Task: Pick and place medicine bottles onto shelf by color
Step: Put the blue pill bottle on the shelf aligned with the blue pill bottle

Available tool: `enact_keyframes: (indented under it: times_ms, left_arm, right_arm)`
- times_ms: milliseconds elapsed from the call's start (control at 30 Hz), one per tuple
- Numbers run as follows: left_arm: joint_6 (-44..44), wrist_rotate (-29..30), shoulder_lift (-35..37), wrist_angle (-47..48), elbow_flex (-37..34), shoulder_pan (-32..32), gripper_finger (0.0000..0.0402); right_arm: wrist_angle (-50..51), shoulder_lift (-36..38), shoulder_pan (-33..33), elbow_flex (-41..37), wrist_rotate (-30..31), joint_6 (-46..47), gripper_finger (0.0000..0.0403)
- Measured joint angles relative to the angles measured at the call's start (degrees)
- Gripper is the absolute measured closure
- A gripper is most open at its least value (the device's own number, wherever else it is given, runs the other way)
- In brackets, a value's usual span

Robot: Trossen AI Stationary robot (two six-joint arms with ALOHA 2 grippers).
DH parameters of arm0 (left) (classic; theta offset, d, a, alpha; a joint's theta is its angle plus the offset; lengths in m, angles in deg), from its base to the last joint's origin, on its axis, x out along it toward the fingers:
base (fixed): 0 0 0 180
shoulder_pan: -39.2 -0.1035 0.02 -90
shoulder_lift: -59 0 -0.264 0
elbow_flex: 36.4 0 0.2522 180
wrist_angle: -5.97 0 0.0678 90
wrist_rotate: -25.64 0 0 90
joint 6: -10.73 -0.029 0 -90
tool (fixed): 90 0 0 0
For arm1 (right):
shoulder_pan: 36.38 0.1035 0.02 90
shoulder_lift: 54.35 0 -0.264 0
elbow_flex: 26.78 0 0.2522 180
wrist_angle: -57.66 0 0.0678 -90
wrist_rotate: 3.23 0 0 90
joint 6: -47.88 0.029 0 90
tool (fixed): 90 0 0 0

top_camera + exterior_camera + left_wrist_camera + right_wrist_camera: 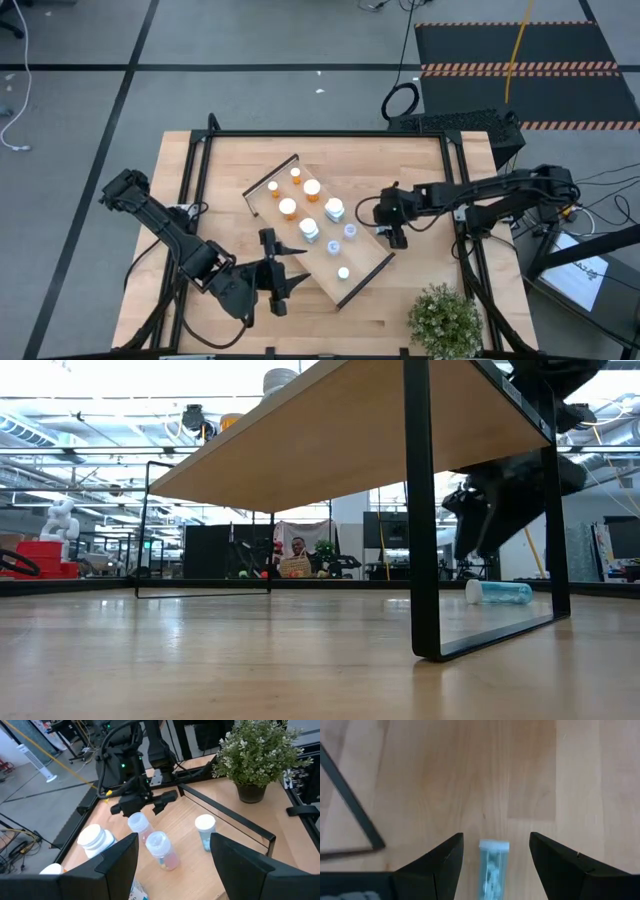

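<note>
The shelf [370, 262] lies slantwise mid-table. Several orange bottles [288, 208] stand on its far-left half, and several clear bottles [334, 247] stand on its near-right half. One more clear bottle [493, 865] lies on its side on the tabletop, just right of the shelf, and also shows in the low view [498, 592]. My right gripper [495, 855] hangs over it, pointing steeply down and open, with a finger on either side of the white cap, apart from it. My left gripper [285, 272] waits open at the shelf's near-left side, holding nothing.
A potted plant [445, 320] stands at the table's near right corner. The shelf's board is raised on dark end frames [420, 510]. A dark frame rail [330, 133] runs along the table's far edge. Bare wood lies right of the lying bottle.
</note>
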Motion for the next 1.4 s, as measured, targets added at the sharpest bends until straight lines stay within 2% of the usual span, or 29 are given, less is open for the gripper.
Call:
enact_keyframes:
  times_ms: [100, 433, 800, 1400]
  left_arm:
    - [-0.3, 0.0, 0.0, -0.1, 0.0, -0.1, 0.0153]
    - [-0.6, 0.0, 0.0, -0.6, 0.0, -0.1, 0.0153]
    - [-1.1, 0.0, 0.0, -1.0, 0.0, -0.1, 0.0153]
    - [-1.1, 0.0, 0.0, -0.5, 0.0, -0.1, 0.0153]
  right_arm:
    - [-4.1, 0.0, 0.0, -1.8, 0.0, 0.0, 0.0181]
    - [-8.4, -2.8, 0.0, -5.5, 0.0, 0.7, 0.0181]
    - [-9.4, -7.7, 0.0, -5.6, 0.2, 1.6, 0.0183]
    - [-8.2, -6.6, 0.0, -5.7, -0.1, 3.1, 0.0279]
